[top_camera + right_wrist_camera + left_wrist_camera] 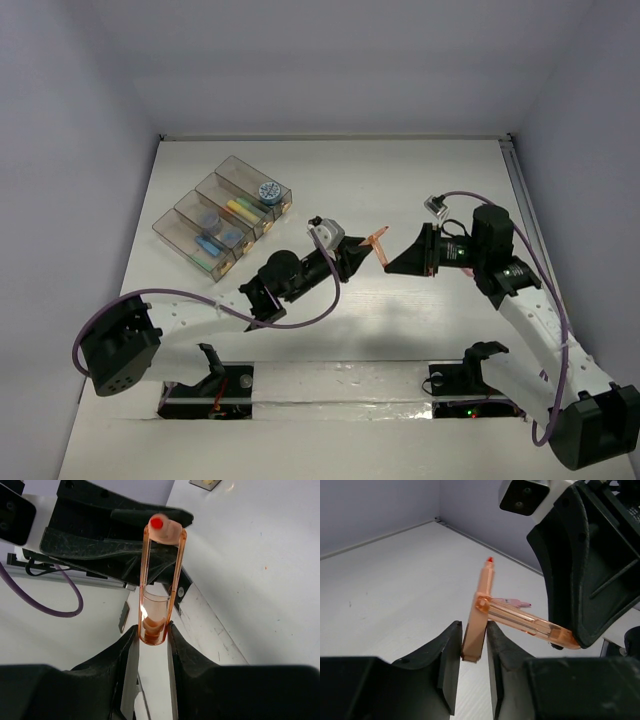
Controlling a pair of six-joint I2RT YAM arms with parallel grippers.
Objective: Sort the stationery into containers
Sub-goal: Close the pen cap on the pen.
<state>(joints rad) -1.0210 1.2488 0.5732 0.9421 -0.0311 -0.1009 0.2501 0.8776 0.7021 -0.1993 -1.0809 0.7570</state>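
Item under inspection: orange pen [482, 590], held in the air over the middle of the table [450, 180], clear of the surface and between the two arms. It shows as two translucent orange lengths meeting at an angle. One stands upright with a red tip at the top; the other runs off sideways. Whether the second length is a cap or a hinged part cannot be told.

Left gripper [474, 627]: jaws closed in on the lower end of the upright length, pads against both its faces.

Right gripper [152, 629]: clamped on the butt of the sideways length, with the barrel projecting straight out from the jaws.

Assessment: both arms have the one pen, which reads as a handover. The likely reason is that the containers stand on the left arm's side, well apart from the right arm.

Containers [163, 225]: a row of four joined clear boxes near the far-left corner of the table, set on a slant to its edges.
- The box nearest the far edge holds a round bluish roll [268, 190].
- A yellow pen [240, 208] lies just beside the roll; whether in that box or the next cannot be told.
- A pale blue item [208, 216] sits further along the row.
- Blue and green pens [212, 243] lie toward the nearest box.

No orange piece is visible in any box.
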